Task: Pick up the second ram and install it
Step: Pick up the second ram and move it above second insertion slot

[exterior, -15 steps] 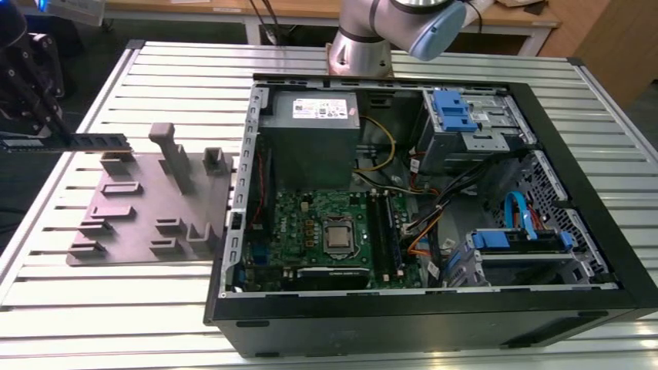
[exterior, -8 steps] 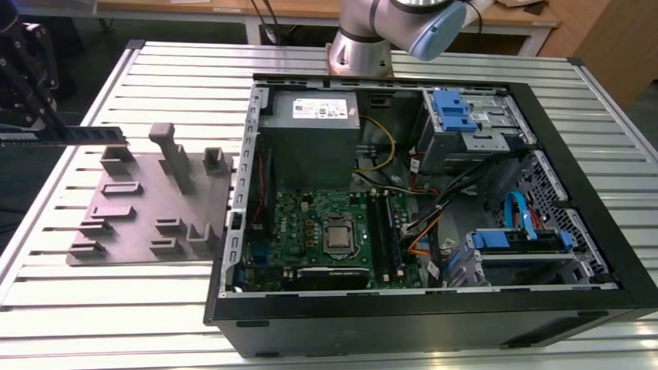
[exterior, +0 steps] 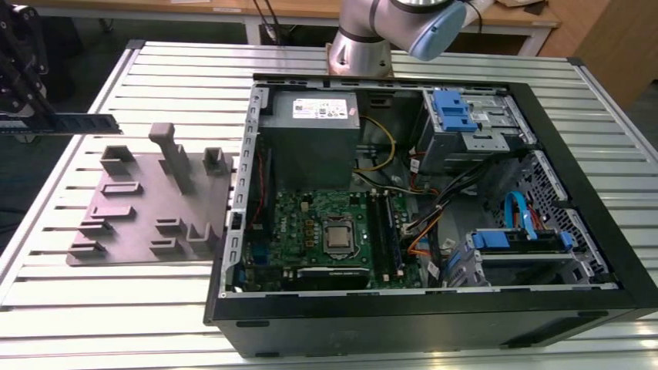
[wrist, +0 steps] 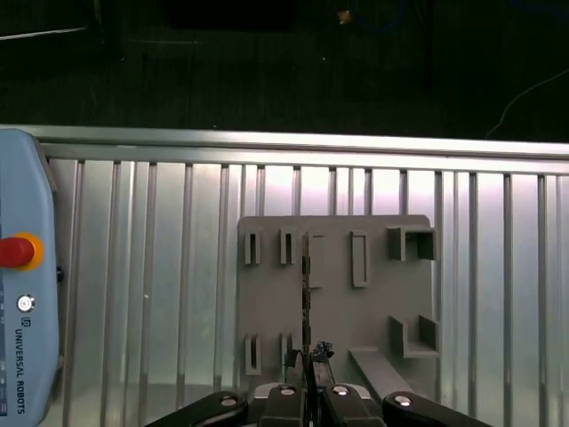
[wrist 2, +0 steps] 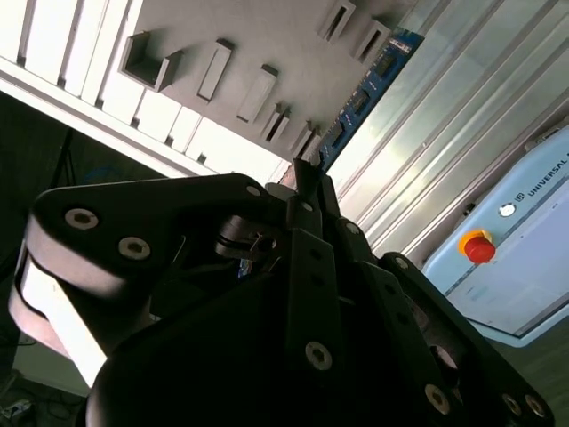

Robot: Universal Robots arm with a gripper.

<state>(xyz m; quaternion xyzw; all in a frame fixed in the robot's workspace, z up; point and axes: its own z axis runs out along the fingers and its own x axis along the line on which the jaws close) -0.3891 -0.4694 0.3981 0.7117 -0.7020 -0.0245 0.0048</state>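
Note:
The second ram [exterior: 88, 122], a long thin dark stick, is held level in the air above the far end of the grey fixture plate [exterior: 134, 208], at the exterior view's left. My gripper [exterior: 29, 122] is shut on the middle of it. In the second wrist view the ram [wrist 2: 364, 93] runs out from the fingertips [wrist 2: 307, 182] over the plate [wrist 2: 267, 36]. In the first wrist view the ram [wrist: 307, 289] shows edge-on over the plate [wrist: 333, 267], clamped in my gripper [wrist: 307, 360]. The open computer case [exterior: 575, 193] with its green motherboard [exterior: 308, 223] lies at the exterior view's right.
The fixture plate carries several upright grey blocks [exterior: 169, 150]. A slatted metal table [exterior: 103, 308] holds everything. A teach pendant [wrist: 27, 294] with a red button lies beside the plate. The arm's base [exterior: 360, 46] stands behind the case. Cables and blue drive bays [exterior: 458, 108] crowd the case.

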